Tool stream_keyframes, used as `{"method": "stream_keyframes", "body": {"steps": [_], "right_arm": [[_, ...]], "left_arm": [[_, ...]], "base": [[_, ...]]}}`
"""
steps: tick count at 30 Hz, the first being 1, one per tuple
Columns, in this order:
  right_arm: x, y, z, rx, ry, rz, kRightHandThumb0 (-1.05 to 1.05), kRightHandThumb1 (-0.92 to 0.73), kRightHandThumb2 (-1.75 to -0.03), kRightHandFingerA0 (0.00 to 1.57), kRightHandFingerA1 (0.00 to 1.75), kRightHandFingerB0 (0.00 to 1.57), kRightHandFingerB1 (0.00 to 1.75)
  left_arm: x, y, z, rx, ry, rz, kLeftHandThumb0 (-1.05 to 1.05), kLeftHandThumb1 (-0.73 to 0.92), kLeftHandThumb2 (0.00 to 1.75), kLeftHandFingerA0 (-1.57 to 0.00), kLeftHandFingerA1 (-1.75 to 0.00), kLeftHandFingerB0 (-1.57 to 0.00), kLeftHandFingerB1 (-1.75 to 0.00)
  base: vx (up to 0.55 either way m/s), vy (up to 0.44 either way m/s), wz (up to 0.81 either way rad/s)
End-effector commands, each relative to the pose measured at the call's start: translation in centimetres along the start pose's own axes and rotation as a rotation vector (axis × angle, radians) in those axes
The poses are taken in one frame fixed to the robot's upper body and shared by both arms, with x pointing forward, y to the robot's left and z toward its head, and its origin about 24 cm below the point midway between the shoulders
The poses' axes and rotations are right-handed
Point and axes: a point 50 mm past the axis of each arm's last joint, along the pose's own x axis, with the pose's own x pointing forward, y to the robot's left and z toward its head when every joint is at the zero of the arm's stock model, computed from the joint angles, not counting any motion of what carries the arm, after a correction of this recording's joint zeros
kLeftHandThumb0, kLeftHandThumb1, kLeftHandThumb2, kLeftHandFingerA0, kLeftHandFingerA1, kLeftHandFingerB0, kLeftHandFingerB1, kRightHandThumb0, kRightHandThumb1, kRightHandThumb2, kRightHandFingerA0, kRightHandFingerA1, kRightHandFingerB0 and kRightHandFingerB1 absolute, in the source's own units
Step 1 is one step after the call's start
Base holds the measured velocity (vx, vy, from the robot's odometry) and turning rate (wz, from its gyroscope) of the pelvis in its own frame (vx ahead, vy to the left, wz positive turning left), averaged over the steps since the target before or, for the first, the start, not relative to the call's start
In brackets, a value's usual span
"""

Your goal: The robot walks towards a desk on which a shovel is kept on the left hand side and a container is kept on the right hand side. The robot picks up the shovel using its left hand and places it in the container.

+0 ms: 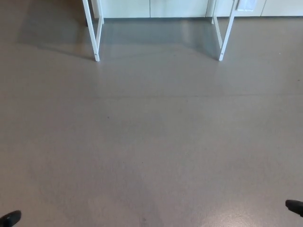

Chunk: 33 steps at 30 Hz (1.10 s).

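Observation:
Neither the shovel nor the container shows in the head view. Only the desk's white legs are visible at the top, a left pair point(93, 33) and a right pair point(225, 33); the desktop lies beyond the picture's upper edge. A small black part of my left hand point(10, 218) pokes in at the bottom left corner. A similar black bit of my right hand point(294, 206) shows at the bottom right edge. Both hands hang far from the desk, over the floor.
Grey floor point(151, 142) stretches between me and the desk legs. Behind the legs runs a pale wall or cabinet front point(156, 8) along the top edge.

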Motion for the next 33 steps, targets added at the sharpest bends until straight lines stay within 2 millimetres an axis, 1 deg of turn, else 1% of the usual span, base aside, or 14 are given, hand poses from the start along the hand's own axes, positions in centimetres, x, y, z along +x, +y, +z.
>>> {"method": "stream_keyframes", "body": {"steps": [1,3,5,8,9,10,15,16,20,25,32,33], "right_arm": [[-1.3,-0.1,-1.1,0.054,-0.012,0.04,-0.07,-0.53,-0.55,0.69,0.62,0.46,0.49],[-2.0,-0.2,-2.0,0.04,0.004,0.04,-0.08,-0.53,-0.55,0.69,0.62,0.46,0.5],[-2.5,-0.2,-2.8,0.04,0.026,0.044,-0.09,-0.53,-0.55,0.66,0.6,0.45,0.49],[-3.0,-0.2,-3.3,0.058,0.033,0.047,-0.07,-0.52,-0.55,0.65,0.61,0.45,0.5],[-3.1,-0.2,-3.4,0.058,0.033,0.046,-0.08,-0.52,-0.55,0.66,0.61,0.45,0.5],[-3.2,-0.2,-3.5,0.056,0.032,0.046,-0.09,-0.52,-0.55,0.66,0.61,0.46,0.5],[-3.5,-0.1,-3.8,0.038,0.038,0.033,-0.08,-0.53,-0.55,0.69,0.61,0.46,0.49],[-3.6,-0.2,-4.0,0.027,0.038,0.041,-0.09,-0.53,-0.55,0.67,0.6,0.45,0.5],[-3.5,-0.2,-4.0,0.01,0.033,0.04,-0.06,-0.54,-0.55,0.69,0.61,0.46,0.5],[-3.4,-0.2,-3.8,-0.007,0.023,0.04,-0.07,-0.54,-0.55,0.68,0.62,0.46,0.5],[-3.1,-0.2,-4.0,-0.022,0.025,0.033,-0.08,-0.53,-0.55,0.71,0.62,0.47,0.49],[-3.1,-0.2,-4.1,-0.019,0.025,0.033,-0.07,-0.53,-0.55,0.71,0.63,0.47,0.5]], "left_arm": [[-1.2,0.4,-0.6,-0.063,-0.03,-0.059,-0.29,0.63,0.59,-0.51,-0.39,-0.39,-0.33],[-1.8,0.5,-1.4,-0.058,-0.013,-0.068,-0.29,0.62,0.59,-0.49,-0.38,-0.39,-0.33],[-2.2,0.6,-2.1,-0.066,0.007,-0.068,-0.29,0.62,0.59,-0.49,-0.38,-0.39,-0.33],[-2.4,0.8,-2.5,-0.058,0.017,-0.077,-0.3,0.63,0.59,-0.51,-0.39,-0.39,-0.34],[-2.4,0.8,-2.6,-0.047,0.018,-0.077,-0.38,0.55,0.71,-0.47,-0.46,-0.35,-0.41],[-2.4,0.8,-2.7,-0.044,0.016,-0.08,-0.29,0.63,0.59,-0.52,-0.39,-0.38,-0.34],[-2.7,0.8,-2.9,-0.024,0.015,-0.086,-0.32,0.63,0.6,-0.48,-0.38,-0.38,-0.33],[-2.7,0.9,-3.0,-0.022,0.019,-0.087,-0.31,0.64,0.6,-0.49,-0.39,-0.39,-0.34],[-2.7,0.9,-3.0,-0.021,0.017,-0.087,-0.3,0.63,0.6,-0.5,-0.39,-0.4,-0.34],[-2.4,0.8,-2.7,-0.013,0.012,-0.097,-0.3,0.64,0.6,-0.51,-0.39,-0.38,-0.34],[-2.3,0.9,-2.8,-0.009,0.022,-0.093,-0.31,0.63,0.59,-0.53,-0.4,-0.4,-0.34],[-2.3,0.9,-2.8,-0.007,0.023,-0.092,-0.4,0.54,0.71,-0.49,-0.48,-0.36,-0.42]], "base": [[0.0,0.0,0.0],[0.0,0.0,0.0],[0.0,0.0,0.0],[0.0,0.0,0.0],[0.0,0.0,0.0],[0.0,0.0,0.0],[0.0,0.0,0.0],[0.0,0.0,0.0],[0.0,0.0,0.0],[0.0,0.0,0.0],[0.0,0.0,0.0],[0.0,0.0,0.0]]}}
